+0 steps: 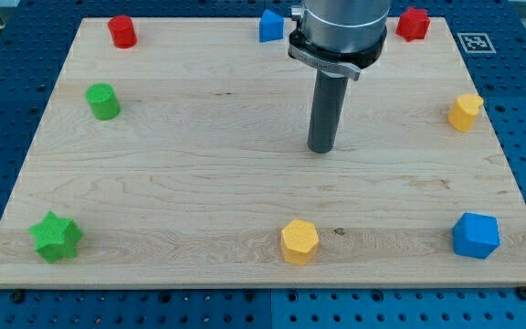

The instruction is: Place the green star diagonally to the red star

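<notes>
- The wooden table (199,183) carries eight blocks, all near its edges.
- Top edge: red cylinder (122,32) at left, blue block (270,26) at middle, red star (414,24) at right.
- Left side: green cylinder (103,101); green star (56,237) in the lower left corner.
- Right side: yellow block (465,111).
- Bottom edge: yellow hexagon (299,241) at middle, blue block (476,236) at right.

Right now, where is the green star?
The green star sits in the board's bottom-left corner in the camera view, below the green cylinder and far left of the yellow hexagon. My tip is mid-board, nowhere near it.
</notes>
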### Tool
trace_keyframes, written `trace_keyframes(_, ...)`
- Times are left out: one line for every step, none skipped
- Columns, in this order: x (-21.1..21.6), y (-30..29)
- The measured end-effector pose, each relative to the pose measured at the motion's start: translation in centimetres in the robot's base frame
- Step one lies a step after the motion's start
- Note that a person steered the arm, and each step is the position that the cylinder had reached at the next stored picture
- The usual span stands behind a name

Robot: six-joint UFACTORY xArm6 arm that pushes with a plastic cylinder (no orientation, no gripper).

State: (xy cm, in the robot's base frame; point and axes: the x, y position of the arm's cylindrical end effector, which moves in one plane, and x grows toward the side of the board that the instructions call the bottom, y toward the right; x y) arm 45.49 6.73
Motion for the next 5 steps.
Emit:
trace_keyframes(0.0,0.0)
trace_keyframes(0.0,0.1)
trace_keyframes(0.0,0.1)
trace_keyframes(0.7,-3.3)
trace_keyframes(3.7,-12.3)
